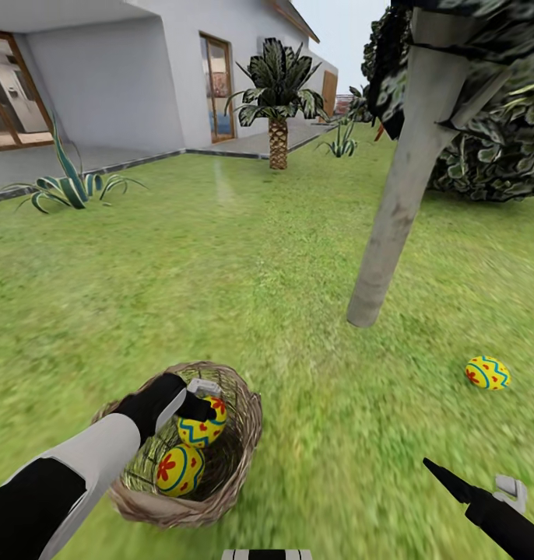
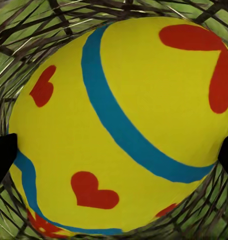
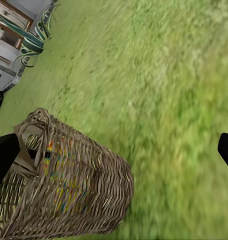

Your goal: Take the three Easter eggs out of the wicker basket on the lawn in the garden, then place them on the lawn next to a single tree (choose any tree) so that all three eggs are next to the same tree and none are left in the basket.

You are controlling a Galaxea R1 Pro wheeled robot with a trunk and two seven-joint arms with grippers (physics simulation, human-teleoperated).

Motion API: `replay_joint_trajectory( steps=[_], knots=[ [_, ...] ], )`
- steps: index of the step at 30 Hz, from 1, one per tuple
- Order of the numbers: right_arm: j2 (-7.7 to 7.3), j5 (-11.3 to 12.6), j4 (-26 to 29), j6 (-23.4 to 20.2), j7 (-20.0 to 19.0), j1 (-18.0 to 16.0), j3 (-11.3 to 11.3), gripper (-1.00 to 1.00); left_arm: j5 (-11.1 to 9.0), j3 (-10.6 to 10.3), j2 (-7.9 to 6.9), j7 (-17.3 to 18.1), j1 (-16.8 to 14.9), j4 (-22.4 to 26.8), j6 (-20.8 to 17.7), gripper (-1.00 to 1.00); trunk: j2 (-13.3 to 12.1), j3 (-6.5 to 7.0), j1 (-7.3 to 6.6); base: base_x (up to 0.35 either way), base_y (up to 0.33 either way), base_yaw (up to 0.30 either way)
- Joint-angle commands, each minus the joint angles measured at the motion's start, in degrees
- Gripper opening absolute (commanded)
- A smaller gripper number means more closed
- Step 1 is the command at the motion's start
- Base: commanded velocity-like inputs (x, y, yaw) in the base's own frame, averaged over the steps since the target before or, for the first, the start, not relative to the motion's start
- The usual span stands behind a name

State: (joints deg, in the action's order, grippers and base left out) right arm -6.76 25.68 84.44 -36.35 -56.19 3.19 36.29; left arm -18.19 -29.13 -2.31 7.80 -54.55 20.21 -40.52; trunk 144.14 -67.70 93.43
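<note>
The wicker basket stands on the lawn close in front of me, holding two Easter eggs, one higher and one lower. My left gripper reaches into the basket over the upper egg. In the left wrist view that egg sits between the open fingertips, very close. A third egg lies on the grass right of the tree's pale trunk. My right gripper hangs open and empty at lower right, and from it the basket is seen side-on.
A short palm and a spiky striped plant stand farther off by the white house and its paved strip. A dense dark shrub sits behind the tree. Open grass lies between basket and trunk.
</note>
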Motion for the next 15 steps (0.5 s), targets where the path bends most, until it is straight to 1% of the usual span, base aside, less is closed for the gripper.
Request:
replay_joint_trajectory(
  steps=[1, 7, 11, 15],
  knots=[
    [-0.01, 0.33, 0.03, -0.39, 0.02, -0.01, 0.01, 1.00, -0.26, -0.33, -0.06, 0.11, -0.03, 0.11, -1.02, -1.00, 0.00, 0.19, -0.03, 0.000, 0.000, 0.000],
    [-0.01, 0.33, 0.03, -0.39, 0.02, 0.00, 0.01, 1.00, -0.27, -0.38, -0.11, 0.12, -0.03, 0.15, -4.55, -1.00, -0.08, 1.52, -0.18, 0.000, 0.000, 0.000],
    [-0.02, 0.33, 0.03, -0.39, 0.02, 0.03, 0.01, 1.00, -0.27, -0.40, -0.14, 0.11, -0.06, 0.18, -5.95, -1.00, -0.13, 2.41, -0.29, 0.000, 0.000, 0.000],
    [-0.06, 0.33, 0.03, -0.39, 0.02, 0.02, 0.01, 1.00, -0.27, -0.40, -0.15, 0.11, -0.19, 0.18, -8.60, -1.00, -0.19, 3.29, -0.39, 0.000, 0.000, 0.000]
  ],
)
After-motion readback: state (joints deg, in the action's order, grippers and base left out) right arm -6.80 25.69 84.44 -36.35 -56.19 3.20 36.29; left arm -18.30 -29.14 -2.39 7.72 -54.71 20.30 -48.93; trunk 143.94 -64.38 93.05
